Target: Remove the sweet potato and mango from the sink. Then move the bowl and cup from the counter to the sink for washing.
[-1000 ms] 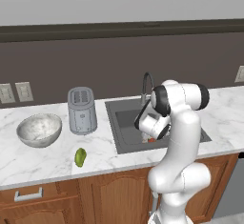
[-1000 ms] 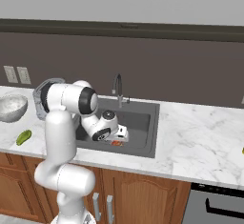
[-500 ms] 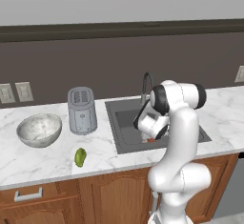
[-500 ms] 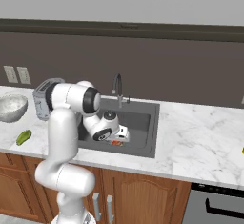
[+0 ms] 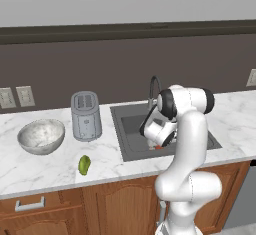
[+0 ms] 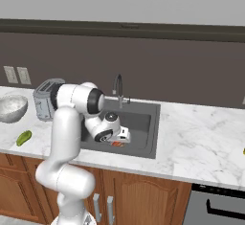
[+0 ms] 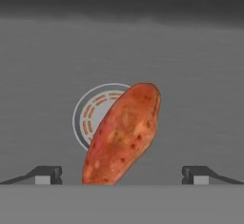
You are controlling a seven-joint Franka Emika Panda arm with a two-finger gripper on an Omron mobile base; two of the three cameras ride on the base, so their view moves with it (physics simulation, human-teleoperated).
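A white robot arm is reaching down into the dark grey sink point(image 5: 202, 131), working on the first step: lifting out the sweet potato point(image 7: 123, 133). The gripper point(image 7: 121, 175) is hovering with its jaws spread wide, holding nothing. The orange-red sweet potato is lying on the sink floor, partly covering the round drain point(image 7: 93, 113), slanted between the two fingertips. Next, the jaws probably need lowering and closing. The mango point(image 5: 84, 164) is already sitting on the counter point(image 5: 40, 166).

No text, label, brand, number or sign can be read on anything here.
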